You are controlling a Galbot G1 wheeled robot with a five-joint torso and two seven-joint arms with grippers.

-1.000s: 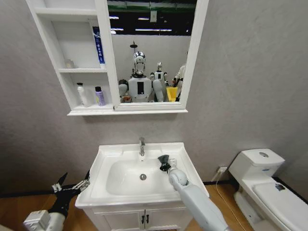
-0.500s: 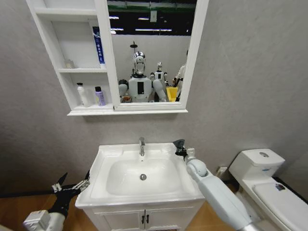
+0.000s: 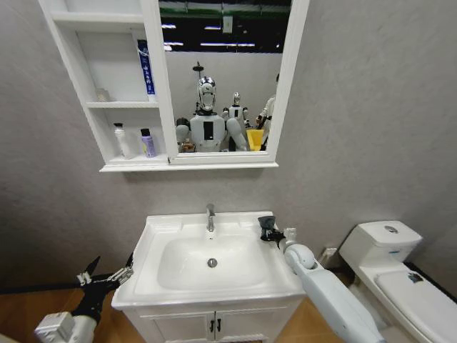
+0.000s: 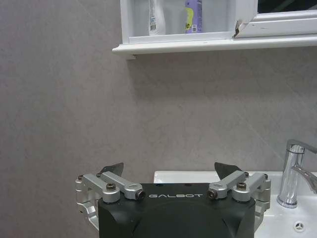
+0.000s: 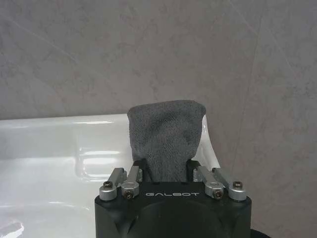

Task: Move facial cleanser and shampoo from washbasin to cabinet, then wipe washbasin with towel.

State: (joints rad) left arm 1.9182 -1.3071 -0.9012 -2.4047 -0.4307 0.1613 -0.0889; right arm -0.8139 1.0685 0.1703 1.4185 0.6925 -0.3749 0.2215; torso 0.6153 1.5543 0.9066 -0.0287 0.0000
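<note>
The dark grey towel point(image 3: 267, 227) hangs in my right gripper point(image 3: 269, 232), which is opening above the back right corner of the washbasin point(image 3: 161, 286). In the right wrist view the towel point(image 5: 166, 130) stands up between the fingers of the right gripper point(image 5: 166, 167), over the white rim of the washbasin point(image 5: 59, 144). A white bottle point(image 3: 123, 141) and a purple bottle point(image 3: 148, 143), the facial cleanser and shampoo, stand side by side on the lowest shelf of the cabinet point(image 3: 128, 166). My left gripper point(image 3: 107, 275) waits open, low beside the washbasin's left edge.
A chrome faucet point(image 3: 211, 216) stands at the back of the bowl. The mirror point(image 3: 221, 78) hangs above it. A white toilet point(image 3: 389, 275) stands to the right. The left wrist view shows the open left gripper point(image 4: 170, 171), the faucet point(image 4: 292, 173) and both bottles point(image 4: 194, 15).
My right gripper has carried the towel from the bowl's right side up to the back right corner of the washbasin, then settled slightly lower. The left arm has not moved.
</note>
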